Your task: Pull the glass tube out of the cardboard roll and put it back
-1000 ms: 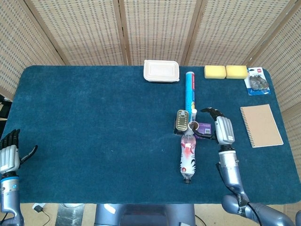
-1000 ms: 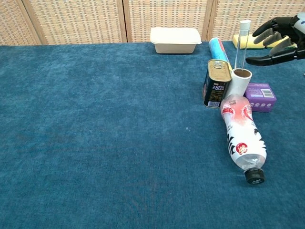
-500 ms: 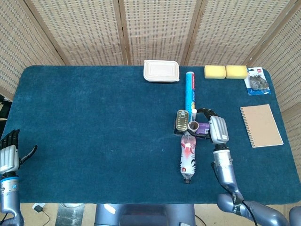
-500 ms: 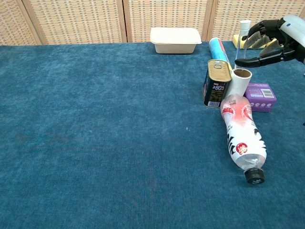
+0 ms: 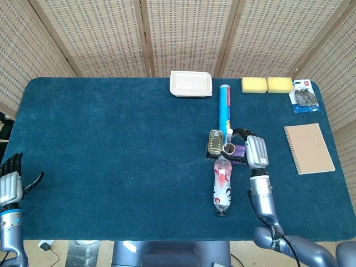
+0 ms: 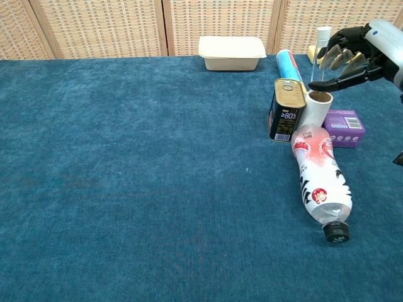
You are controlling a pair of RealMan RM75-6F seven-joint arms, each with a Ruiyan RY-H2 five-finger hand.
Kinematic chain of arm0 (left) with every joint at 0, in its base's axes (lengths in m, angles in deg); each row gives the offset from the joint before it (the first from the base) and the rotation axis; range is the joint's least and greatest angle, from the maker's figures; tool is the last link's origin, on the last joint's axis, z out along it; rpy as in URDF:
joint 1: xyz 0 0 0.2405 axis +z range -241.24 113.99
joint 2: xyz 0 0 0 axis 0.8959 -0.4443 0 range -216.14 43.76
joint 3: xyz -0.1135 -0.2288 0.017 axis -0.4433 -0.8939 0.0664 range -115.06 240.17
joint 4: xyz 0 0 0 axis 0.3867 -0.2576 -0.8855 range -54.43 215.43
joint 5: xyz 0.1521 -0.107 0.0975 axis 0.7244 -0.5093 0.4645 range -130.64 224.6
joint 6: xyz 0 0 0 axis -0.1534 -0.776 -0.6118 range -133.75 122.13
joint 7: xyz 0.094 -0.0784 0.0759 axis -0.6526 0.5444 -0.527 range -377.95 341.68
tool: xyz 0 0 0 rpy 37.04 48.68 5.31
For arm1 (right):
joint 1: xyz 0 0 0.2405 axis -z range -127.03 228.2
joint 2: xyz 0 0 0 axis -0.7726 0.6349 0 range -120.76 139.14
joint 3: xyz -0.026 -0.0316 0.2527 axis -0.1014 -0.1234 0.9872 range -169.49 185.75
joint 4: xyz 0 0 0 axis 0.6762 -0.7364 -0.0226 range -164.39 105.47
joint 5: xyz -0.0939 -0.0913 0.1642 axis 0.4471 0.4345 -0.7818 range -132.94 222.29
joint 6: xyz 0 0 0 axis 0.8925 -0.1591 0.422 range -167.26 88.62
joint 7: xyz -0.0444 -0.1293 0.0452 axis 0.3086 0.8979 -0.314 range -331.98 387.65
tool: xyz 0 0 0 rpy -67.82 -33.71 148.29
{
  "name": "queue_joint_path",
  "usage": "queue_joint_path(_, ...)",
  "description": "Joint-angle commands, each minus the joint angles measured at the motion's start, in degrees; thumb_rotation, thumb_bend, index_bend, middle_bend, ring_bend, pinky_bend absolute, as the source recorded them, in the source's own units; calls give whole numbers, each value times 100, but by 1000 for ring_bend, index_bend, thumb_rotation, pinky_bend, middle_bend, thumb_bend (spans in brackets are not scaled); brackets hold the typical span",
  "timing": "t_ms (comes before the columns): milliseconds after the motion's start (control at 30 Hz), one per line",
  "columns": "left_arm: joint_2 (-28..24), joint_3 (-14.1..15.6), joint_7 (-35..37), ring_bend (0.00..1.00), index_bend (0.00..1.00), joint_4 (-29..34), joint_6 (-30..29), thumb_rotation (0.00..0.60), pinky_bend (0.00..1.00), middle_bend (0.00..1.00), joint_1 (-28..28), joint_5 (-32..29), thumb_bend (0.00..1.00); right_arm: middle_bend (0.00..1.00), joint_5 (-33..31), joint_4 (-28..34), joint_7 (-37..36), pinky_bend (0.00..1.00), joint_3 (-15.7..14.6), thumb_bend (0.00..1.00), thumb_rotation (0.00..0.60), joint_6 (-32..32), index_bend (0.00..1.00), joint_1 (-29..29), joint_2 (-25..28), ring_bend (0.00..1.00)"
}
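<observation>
Glass tube (image 6: 322,55): stood upright in the cardboard roll (image 6: 316,111), its white-capped upper part projecting well above the roll's open mouth, so that a length is left exposed for gripping; no part is yet seen to be withdrawn. Cardboard roll: set on end on the blue tabletop (image 6: 126,176), flanked closely by a tin can (image 6: 286,111) on one side and a small purple box (image 6: 344,128) on the other, with the base of a lying plastic bottle (image 6: 321,177) against its front; it is judged to be steadied by these neighbours while the tube is drawn upward. Right hand (image 6: 352,51): held level with the tube's upper part, thumb extended beneath and toward the tube, fingers (image 6: 334,56) curled just beside it; whether the glass is actually touched cannot be told from either view, and the hand is judged to be parted around the tube rather than closed on it, a pinch being prepared. Left hand (image 5: 10,183): kept at the near left edge of the tabletop, fingers spread, nothing held, well apart from the work and evidently not needed for this step. Other items: a blue cylinder (image 5: 224,105) lying behind the can, a lidded white container (image 5: 191,83), two yellow sponges (image 5: 267,84), a blister pack (image 5: 303,96) and a spiral notebook (image 5: 309,148), all left apart from the roll.
</observation>
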Motion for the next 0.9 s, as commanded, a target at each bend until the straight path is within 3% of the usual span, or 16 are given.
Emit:
queue_joint_path(33, 0, 0, 0, 0, 0, 0, 0, 0, 63, 56, 0, 0, 0, 465, -2, -14, 8, 404, -1, 160, 586, -6, 411, -8, -18, 413)
queue_joint_path(900, -3, -6, 1, 0, 0, -1, 5, 0, 63, 56, 5, -6, 0, 549, -52, -208, 444, 467, 40, 189, 600, -95, 494, -177, -294, 500)
